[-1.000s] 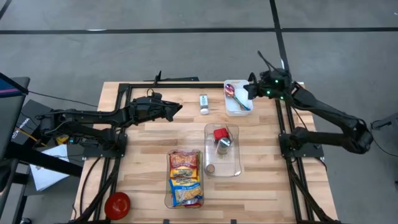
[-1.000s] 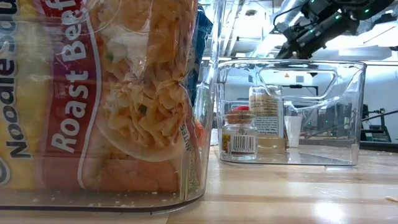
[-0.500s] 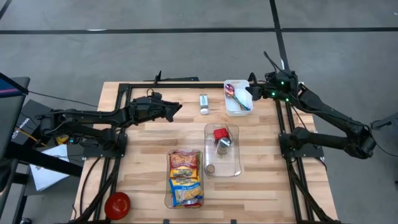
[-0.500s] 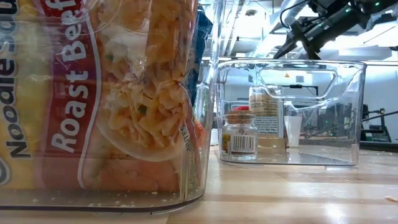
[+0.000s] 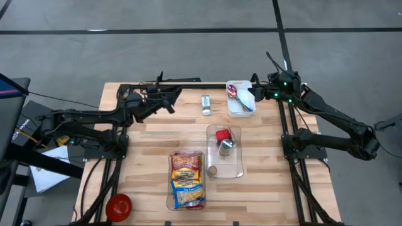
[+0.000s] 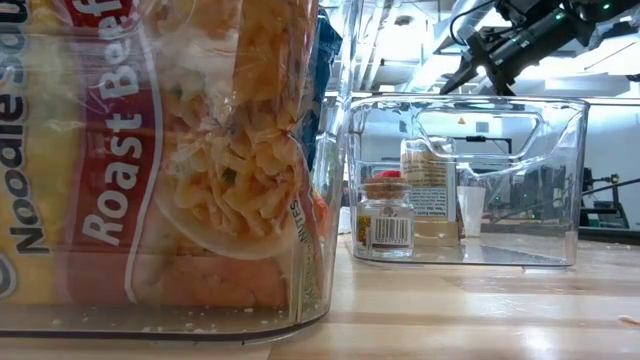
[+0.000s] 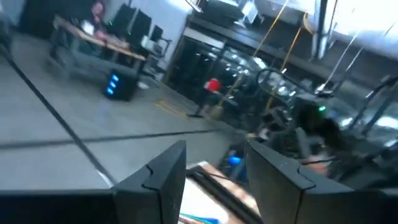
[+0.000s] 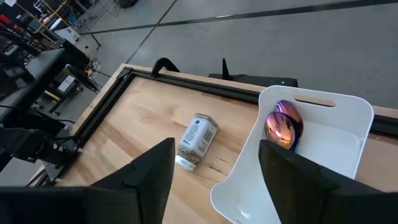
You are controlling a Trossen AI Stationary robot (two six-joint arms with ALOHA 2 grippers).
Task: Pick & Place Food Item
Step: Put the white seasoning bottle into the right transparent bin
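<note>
Since half a second ago our left claw (image 5: 171, 95) has swung up toward the far-left corner of the bench (image 5: 151, 157); our right claw (image 5: 252, 91) has held over the white tray (image 5: 240, 110) at the far edge. Both claws are spread and empty. We judge nothing placed yet: the noodle pack (image 5: 187, 179) lies in its clear bin (image 5: 169, 202) at the near edge.
</note>
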